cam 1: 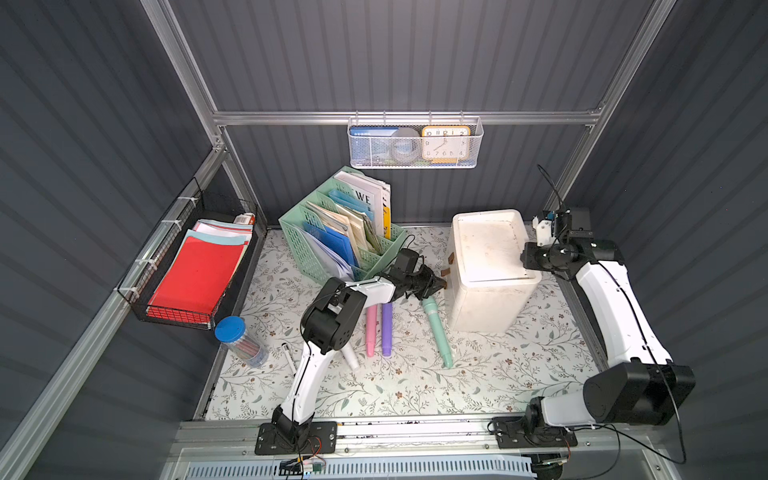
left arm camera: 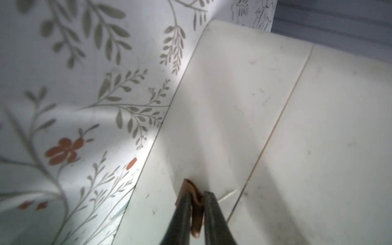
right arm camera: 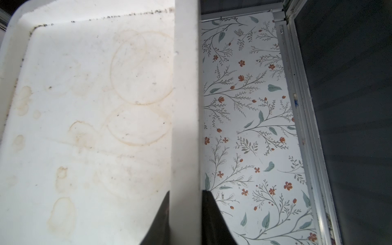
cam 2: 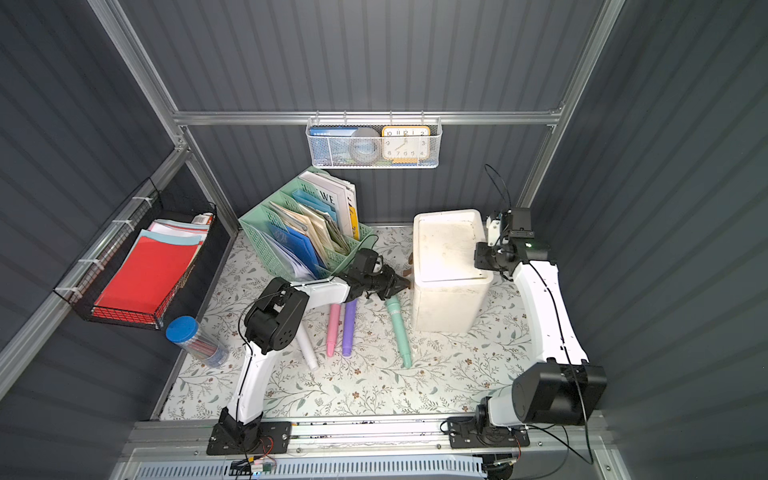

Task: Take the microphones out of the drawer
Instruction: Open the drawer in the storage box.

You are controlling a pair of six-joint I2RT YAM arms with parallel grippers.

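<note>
Black fingers of the left gripper point(left arm camera: 196, 196) are pinched tight on a brown tab point(left arm camera: 189, 185) sticking out of a drawer front point(left arm camera: 229, 101) of the white drawer unit point(cam 1: 486, 299), and that drawer sits flush and closed. Meanwhile the right gripper point(right arm camera: 185, 193) is clamped over the unit's raised top rim point(right arm camera: 186, 84). No view shows inside, so I cannot tell where the microphone lies. One mint-green wand point(cam 1: 438, 332) lies on the worktop point(cam 1: 415, 386) just beside the unit.

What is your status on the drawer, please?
Left gripper shut on brown drawer tab. Right gripper clamps unit's top rim. Drawer closed, microphone unseen. Green wand nearby.
</note>
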